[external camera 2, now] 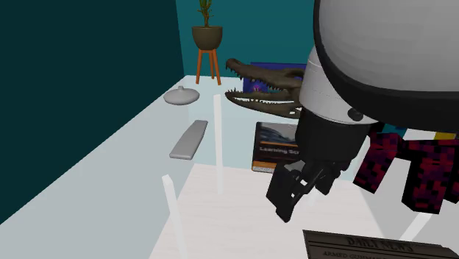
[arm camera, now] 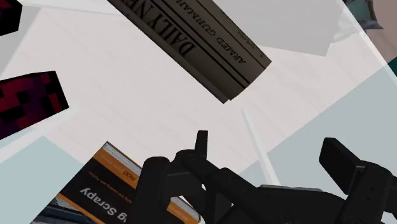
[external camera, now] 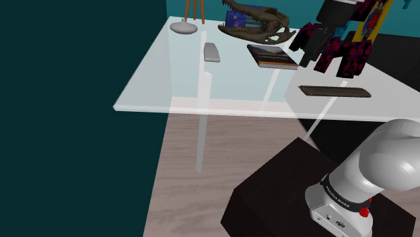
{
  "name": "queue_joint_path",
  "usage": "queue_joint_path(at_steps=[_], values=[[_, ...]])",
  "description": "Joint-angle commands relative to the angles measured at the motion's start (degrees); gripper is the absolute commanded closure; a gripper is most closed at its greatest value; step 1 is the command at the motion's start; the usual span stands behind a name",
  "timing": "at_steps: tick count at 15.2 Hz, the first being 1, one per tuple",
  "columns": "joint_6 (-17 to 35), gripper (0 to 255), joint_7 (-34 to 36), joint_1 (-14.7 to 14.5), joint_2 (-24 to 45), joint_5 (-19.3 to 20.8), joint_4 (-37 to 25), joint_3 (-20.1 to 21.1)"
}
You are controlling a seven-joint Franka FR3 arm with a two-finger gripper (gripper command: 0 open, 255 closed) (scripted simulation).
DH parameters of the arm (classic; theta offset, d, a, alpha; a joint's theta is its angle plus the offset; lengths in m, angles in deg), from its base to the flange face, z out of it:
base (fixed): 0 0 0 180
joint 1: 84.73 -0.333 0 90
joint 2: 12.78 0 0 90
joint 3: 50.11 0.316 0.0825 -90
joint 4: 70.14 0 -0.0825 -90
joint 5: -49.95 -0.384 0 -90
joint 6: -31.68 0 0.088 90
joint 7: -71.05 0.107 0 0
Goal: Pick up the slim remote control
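Approach step: my gripper hovers empty, fingers apart, just beside the book; the slim grey remote lies flat on the book's opposite side, so next I traverse across and descend.

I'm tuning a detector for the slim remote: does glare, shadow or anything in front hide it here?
Shoulder view: the grey remote lies unhidden on the see-through tabletop, with no glare or shadow over it. Second exterior view: likewise unhidden; the arm blocks that view's upper right. Wrist view: the open gripper overlaps a book.
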Motion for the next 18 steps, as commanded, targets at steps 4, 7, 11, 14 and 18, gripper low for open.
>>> queue_joint_path(at_steps=[4,7,11,14,18], values=[[2.92,0,5.53,0.47,6.07,-1.67,-3.04,2.78],[5.37,0,10.96,1.08,12.46,-2.73,-6.89,5.26],[7.78,0,18.1,2.04,21.34,-3.21,-13.21,8.13],[8.86,0,23.43,2.66,28.22,-2.87,-18.84,9.85],[9.24,0,30.44,3.24,37.67,-1.64,-27.58,11.56]])
